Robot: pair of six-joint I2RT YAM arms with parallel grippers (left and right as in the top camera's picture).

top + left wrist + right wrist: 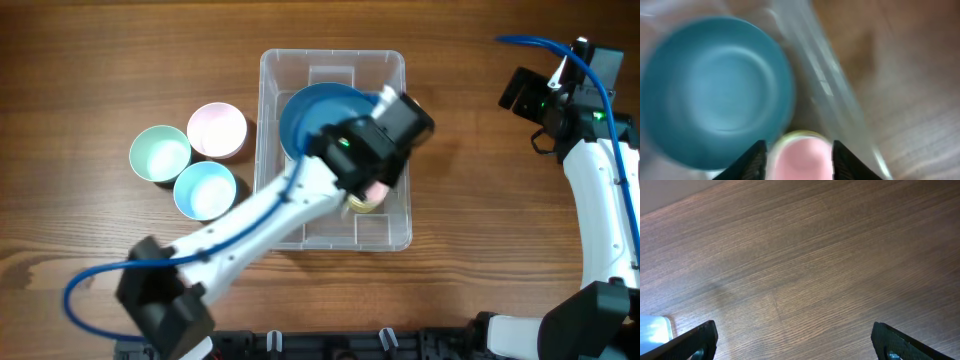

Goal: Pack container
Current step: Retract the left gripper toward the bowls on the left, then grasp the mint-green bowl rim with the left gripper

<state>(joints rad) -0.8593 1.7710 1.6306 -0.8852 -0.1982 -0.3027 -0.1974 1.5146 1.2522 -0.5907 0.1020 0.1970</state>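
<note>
A clear plastic container (398, 215) sits mid-table (480, 220) with a large blue bowl (310, 115) inside it. The left gripper (799, 150) hangs over the container, a small pink cup (801, 162) below its fingers. Well right of the container, the right gripper (792, 327) gapes wide, holding nothing.

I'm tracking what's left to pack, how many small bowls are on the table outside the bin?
3, all left of the container: mint bowl, pink bowl, light blue bowl in front. The left arm may hide others.
</note>
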